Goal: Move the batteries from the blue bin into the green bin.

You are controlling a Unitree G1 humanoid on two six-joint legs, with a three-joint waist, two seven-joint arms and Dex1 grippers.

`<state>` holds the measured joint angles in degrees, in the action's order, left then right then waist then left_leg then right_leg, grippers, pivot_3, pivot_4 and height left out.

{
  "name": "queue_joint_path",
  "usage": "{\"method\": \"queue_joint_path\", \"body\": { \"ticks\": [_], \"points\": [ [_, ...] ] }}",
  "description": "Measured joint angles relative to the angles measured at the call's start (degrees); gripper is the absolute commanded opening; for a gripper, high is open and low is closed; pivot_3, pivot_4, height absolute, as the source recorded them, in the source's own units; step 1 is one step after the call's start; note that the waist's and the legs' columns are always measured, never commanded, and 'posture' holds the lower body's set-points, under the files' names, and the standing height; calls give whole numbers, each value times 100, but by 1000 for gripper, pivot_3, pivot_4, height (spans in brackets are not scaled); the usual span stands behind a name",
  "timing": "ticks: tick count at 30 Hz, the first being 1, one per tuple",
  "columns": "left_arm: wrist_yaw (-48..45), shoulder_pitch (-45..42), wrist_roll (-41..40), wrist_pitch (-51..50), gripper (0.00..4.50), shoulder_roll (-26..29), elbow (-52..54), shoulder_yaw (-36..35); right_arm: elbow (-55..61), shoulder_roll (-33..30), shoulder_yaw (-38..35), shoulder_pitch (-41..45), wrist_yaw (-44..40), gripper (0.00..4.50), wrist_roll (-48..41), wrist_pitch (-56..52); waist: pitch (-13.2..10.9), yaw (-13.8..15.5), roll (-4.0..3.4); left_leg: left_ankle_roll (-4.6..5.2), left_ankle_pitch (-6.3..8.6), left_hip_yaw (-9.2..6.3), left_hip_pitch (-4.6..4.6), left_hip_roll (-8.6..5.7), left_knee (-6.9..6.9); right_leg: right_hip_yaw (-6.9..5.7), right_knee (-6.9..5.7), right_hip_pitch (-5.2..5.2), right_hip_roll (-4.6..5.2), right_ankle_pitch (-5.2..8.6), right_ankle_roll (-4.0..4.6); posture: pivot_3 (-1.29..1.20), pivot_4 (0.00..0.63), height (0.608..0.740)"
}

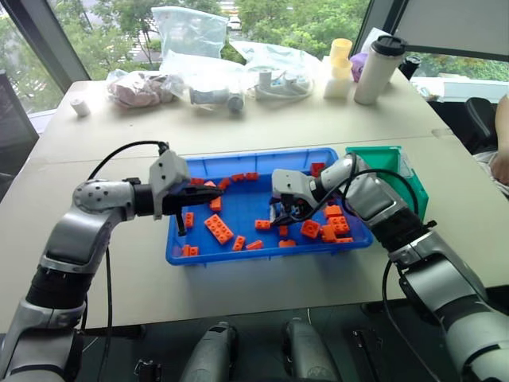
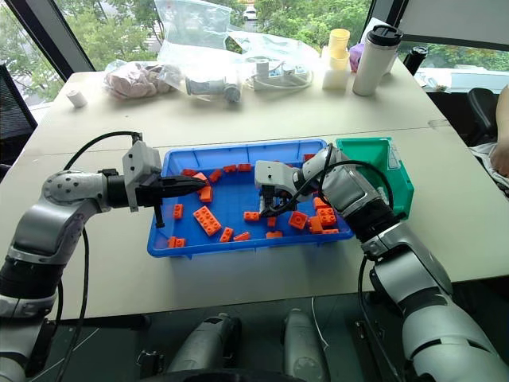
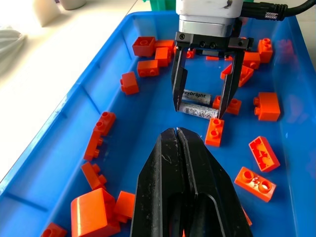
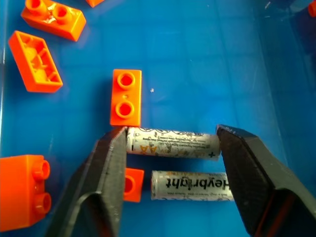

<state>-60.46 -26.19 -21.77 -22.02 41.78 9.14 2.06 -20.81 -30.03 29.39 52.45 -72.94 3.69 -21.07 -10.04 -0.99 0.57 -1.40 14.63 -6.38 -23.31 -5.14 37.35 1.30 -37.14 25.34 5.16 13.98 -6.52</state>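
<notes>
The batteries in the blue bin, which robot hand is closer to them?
The right. The right gripper has its fingers on either side of the batteries, at the ends of one. The left gripper, fingers shut, hovers a little way off over the blue bin.

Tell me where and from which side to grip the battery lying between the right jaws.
Grip the battery from above, across its slim middle rather than end to end: it lies flat on the blue bin floor, another battery alongside.
</notes>
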Motion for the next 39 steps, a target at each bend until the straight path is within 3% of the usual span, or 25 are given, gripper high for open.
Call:
{"method": "queue_joint_path", "body": {
  "ticks": [8,12,16,23,30,34,35,39],
  "points": [
    [67,-2,0,1,0,-5,2,2,365,-25,-233,-1,133,2147,-19,-405,-1,3,-1,0,0,0,-3,0,0,1,-1,4,1,0,0,0,150,740],
    [66,-23,3,3,0,-17,-8,16,1207,-372,-993,106,441,2147,-237,-995,-1,36,-1,0,0,-1,-5,-2,0,0,1,4,3,0,0,0,150,740],
    [48,-104,10,42,0,-89,-79,80,1754,-1229,-1968,147,839,2147,-352,-1583,-1,92,-1,3,2,-2,-5,-7,0,-4,8,-2,9,0,0,0,150,740],
    [-96,-350,138,285,0,-286,-488,219,2047,-2607,-3083,-1399,1379,2147,-325,-2033,0,147,0,30,17,13,-2,-3,-1,3,7,-2,9,0,0,0,150,740],
    [-257,-624,259,526,0,-516,-798,397,2457,-2717,-3371,-2409,1620,2147,-511,-2289,0,29,-2,31,18,17,0,2,-2,9,1,-1,4,0,0,0,150,740],
    [-320,-659,310,592,0,-535,-928,396,2452,-2715,-3461,-2503,1764,4182,-654,-2385,0,30,-2,31,17,16,1,2,-2,9,1,-1,3,0,0,0,150,740],
    [-330,-659,318,607,0,-535,-942,396,2453,-2716,-3494,-2489,1798,4457,-703,-2408,0,33,-2,31,17,16,1,2,-1,9,1,-2,4,0,0,0,150,740],
    [-350,-659,364,619,0,-530,-948,393,2477,-2712,-3500,-2028,1864,4457,-915,-2499,0,25,-3,31,17,16,1,2,-2,9,1,-1,3,0,0,0,150,740]
  ]
}}
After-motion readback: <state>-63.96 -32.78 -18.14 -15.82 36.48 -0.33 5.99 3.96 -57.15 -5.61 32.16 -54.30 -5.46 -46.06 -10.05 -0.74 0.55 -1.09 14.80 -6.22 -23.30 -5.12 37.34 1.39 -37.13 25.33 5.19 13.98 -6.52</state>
